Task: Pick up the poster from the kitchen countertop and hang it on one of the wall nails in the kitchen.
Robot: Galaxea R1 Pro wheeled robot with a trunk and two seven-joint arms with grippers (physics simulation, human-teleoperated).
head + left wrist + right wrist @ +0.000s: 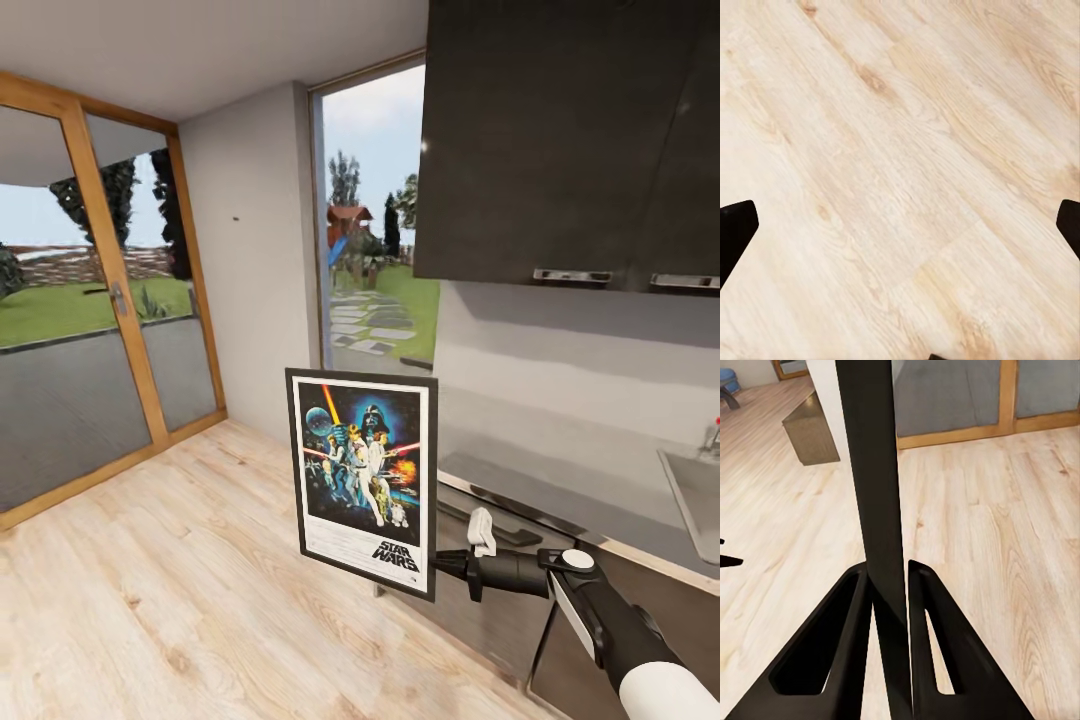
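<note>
The Star Wars poster [364, 480] hangs upright in the air over the wooden floor, held at its lower right edge by my right gripper [440, 566], which is shut on it. In the right wrist view the poster's black edge [874, 487] runs between the two dark fingers [832, 652]. A tiny dark nail [236, 218] dots the pale grey wall beside the glass door, up and left of the poster. The light grey countertop [560, 470] runs along the right. My left gripper [900, 232] is open over bare floor, its fingertips [735, 229] far apart.
Dark wall cabinets [570, 140] hang above the counter, with a sink [695, 490] at the far right. A wood-framed glass door [90, 300] fills the left wall, and a tall window [375, 220] stands in the corner. A low bench [810, 431] stands on the floor.
</note>
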